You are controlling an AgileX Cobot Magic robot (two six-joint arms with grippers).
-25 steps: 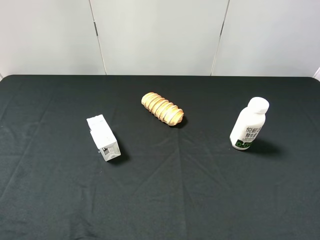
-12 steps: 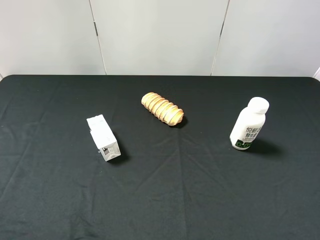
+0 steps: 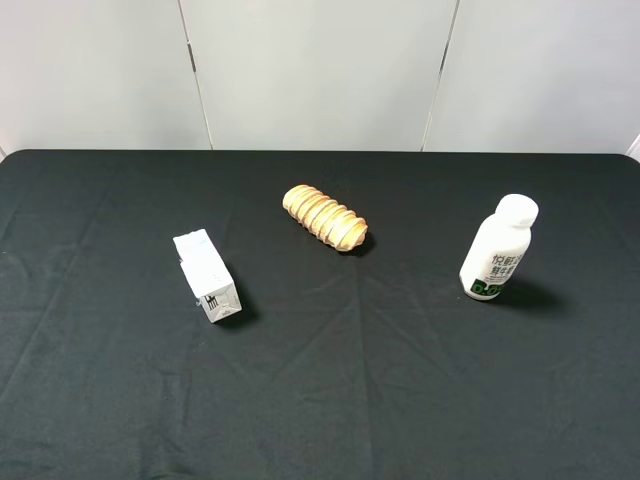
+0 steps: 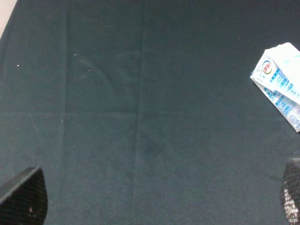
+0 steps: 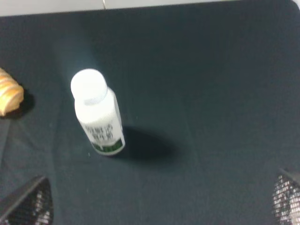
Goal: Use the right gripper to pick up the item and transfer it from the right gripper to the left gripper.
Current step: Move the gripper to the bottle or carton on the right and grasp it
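The item, a white bottle (image 3: 497, 249) with a rounded white cap, dark lettering and a green-black band at its base, stands upright on the right side of the black table. It also shows in the right wrist view (image 5: 97, 113). My right gripper (image 5: 157, 201) is open and empty, hovering short of the bottle, with only its fingertips (image 5: 28, 204) showing. My left gripper (image 4: 154, 197) is open and empty above bare cloth, its fingertips (image 4: 23, 197) at the frame corners. Neither arm shows in the exterior high view.
A small white carton (image 3: 206, 277) lies on the left side of the table and shows in the left wrist view (image 4: 279, 84). A ridged golden bread roll (image 3: 324, 217) lies at the centre back; its end shows in the right wrist view (image 5: 8, 93). A black cloth (image 3: 340, 380) covers the table.
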